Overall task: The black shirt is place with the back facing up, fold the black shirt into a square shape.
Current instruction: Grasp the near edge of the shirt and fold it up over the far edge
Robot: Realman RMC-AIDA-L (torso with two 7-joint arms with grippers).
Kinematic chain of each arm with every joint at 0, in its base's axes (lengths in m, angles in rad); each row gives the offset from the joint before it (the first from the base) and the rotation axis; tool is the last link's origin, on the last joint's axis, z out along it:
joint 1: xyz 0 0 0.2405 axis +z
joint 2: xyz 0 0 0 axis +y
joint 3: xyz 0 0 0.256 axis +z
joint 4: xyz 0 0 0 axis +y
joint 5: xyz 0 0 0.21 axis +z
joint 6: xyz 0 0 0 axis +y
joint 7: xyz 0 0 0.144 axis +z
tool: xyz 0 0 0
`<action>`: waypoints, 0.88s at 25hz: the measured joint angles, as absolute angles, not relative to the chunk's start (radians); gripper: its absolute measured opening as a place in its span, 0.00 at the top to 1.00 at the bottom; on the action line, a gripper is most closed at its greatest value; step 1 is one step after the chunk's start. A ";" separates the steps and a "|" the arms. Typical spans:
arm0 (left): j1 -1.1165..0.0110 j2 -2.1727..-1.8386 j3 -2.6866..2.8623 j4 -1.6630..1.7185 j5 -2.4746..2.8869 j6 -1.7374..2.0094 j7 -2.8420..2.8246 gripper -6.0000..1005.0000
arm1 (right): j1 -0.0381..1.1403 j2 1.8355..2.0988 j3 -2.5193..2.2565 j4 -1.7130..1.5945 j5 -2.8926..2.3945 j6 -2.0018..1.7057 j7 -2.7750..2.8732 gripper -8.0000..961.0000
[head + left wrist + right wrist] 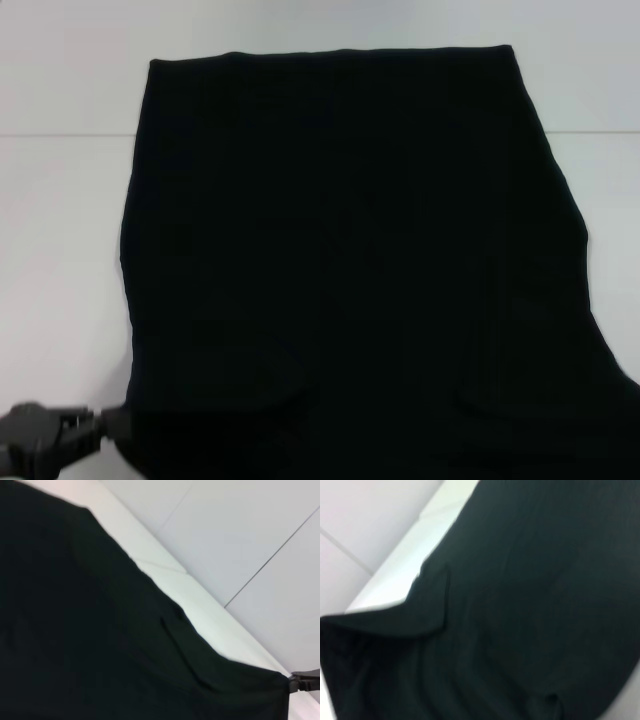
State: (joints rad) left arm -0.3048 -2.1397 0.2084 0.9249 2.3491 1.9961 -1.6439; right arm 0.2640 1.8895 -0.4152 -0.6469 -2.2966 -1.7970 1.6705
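Note:
The black shirt (350,260) lies spread over the white table, plain side up, straight hem at the far end. Faint curved seams show near its front corners. At the shirt's near left corner my left gripper (108,424) is shut on the cloth edge. The head view does not show my right gripper. In the left wrist view it appears as a small dark gripper (300,682) at the near right corner of the shirt (100,645), where the cloth is drawn to a point and pinched. The right wrist view is filled by the shirt (530,605), with a raised fold at one corner.
The white table (60,250) shows bare to the left and right of the shirt and beyond its far hem. A seam line (70,134) crosses the surface at the back. The shirt runs off the head view's bottom right.

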 joint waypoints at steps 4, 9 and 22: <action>-0.395 -2.104 0.164 0.877 2.345 1.960 -1.652 0.97 | 0.336 1.890 -0.348 -0.637 -2.297 -1.775 1.691 0.93; -0.503 -2.053 0.139 0.774 2.337 1.848 -1.665 0.97 | 0.449 1.891 -0.339 -0.636 -2.295 -1.693 1.786 0.93; -0.768 -1.972 0.205 0.587 2.349 1.285 -1.737 0.96 | 0.748 1.902 -0.486 -0.486 -2.297 -1.189 1.961 0.93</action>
